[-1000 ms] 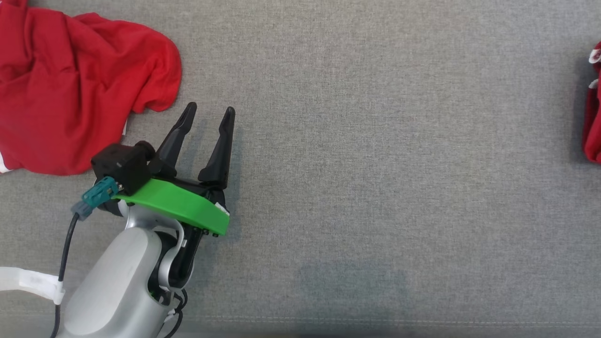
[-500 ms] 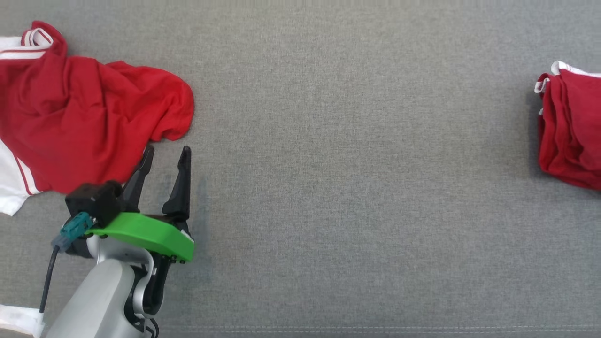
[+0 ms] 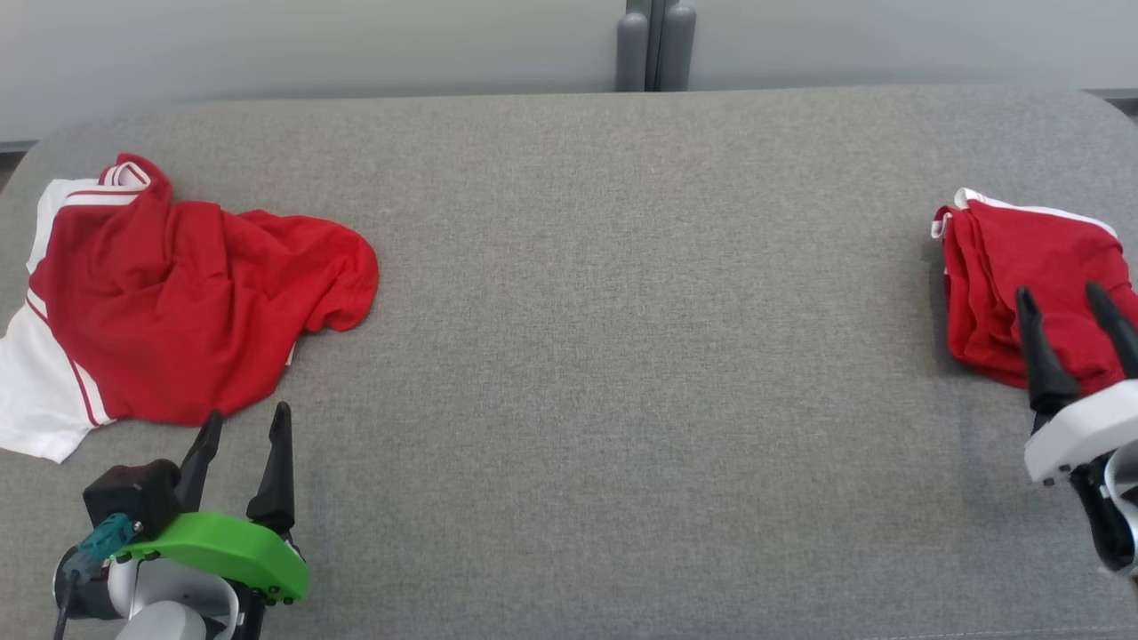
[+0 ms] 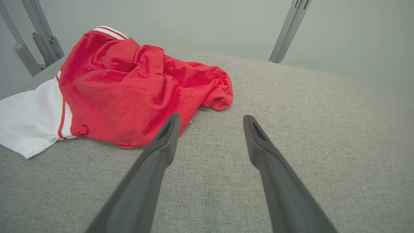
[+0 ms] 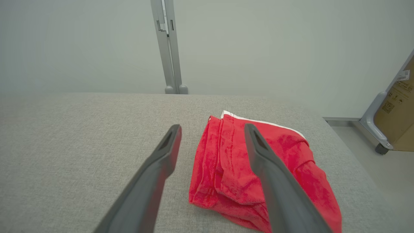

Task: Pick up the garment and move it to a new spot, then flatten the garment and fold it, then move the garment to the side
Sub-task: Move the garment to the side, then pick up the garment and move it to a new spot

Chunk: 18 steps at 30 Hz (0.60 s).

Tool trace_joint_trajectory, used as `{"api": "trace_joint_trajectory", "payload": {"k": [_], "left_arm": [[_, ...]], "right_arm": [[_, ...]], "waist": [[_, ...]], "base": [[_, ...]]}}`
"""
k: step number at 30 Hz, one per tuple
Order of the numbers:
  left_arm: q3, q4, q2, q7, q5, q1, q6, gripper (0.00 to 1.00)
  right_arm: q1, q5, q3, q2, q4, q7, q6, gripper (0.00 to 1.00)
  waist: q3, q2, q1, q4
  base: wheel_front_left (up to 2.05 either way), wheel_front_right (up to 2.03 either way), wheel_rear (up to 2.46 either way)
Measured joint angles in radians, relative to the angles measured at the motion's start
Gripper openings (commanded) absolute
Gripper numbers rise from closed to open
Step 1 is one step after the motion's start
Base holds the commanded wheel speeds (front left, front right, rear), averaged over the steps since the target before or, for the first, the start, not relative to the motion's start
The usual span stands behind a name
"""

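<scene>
Both claws released over the grey tabletop, a red garment at each end

The garment (image 3: 178, 302) (image 4: 129, 90) lies crumpled at the left end of the tabletop (image 3: 622, 311), red body bunched up, with a white sleeve spread flat toward the left edge. The left claw (image 3: 248, 416) (image 4: 211, 118) sits just beside the garment's near hem, fingers spread apart and grasping nothing. At the right end rests a folded red garment with white trim (image 3: 996, 276) (image 5: 226, 181). The right claw (image 3: 1059, 293) (image 5: 212, 127) is over its near side, also spread apart and empty.
</scene>
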Motion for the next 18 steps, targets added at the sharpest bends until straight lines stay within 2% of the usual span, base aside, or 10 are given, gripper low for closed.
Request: {"api": "trace_joint_trajectory", "payload": {"k": [8,12,18], "left_arm": [[0.034,-0.034,-0.012,0.000,0.055,0.028,0.001,1.00],[0.048,-0.049,-0.027,0.000,0.076,0.028,0.001,1.00],[0.058,-0.071,-0.044,0.000,0.100,0.028,0.001,1.00]], "right_arm": [[0.132,-0.078,-0.039,0.072,0.014,0.026,0.000,1.00],[0.135,-0.131,-0.084,0.112,-0.032,0.026,0.000,1.00],[0.141,-0.197,-0.118,0.136,-0.090,0.026,0.000,1.00]], "waist": [[-0.061,0.0000,-0.0001,-0.021],[-0.067,0.0000,0.0000,-0.011],[-0.071,0.0000,0.0000,0.018]], "base": [[0.00,0.00,0.00],[0.00,0.00,0.00],[0.00,0.00,0.00]]}}
